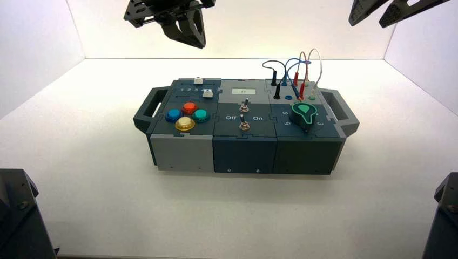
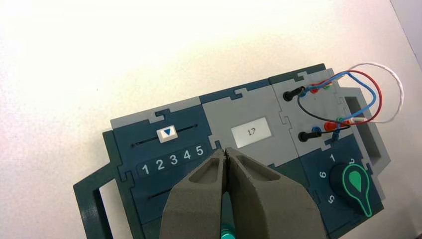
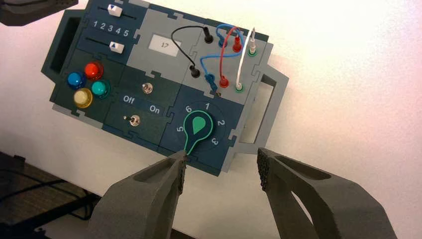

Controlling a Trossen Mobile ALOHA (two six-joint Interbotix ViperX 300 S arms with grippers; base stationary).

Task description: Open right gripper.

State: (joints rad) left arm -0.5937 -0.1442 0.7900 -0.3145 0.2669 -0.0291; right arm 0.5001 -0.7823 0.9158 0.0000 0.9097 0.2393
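Right gripper [image 3: 222,172] hangs spread wide above the box's [image 3: 149,134] right-hand edge.

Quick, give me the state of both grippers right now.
Left gripper: closed, holding nothing, raised above the box.
Right gripper: open, holding nothing, raised above the box's right end.

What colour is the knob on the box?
Green, with a light outline, on a dark dial; the right wrist view shows it best.
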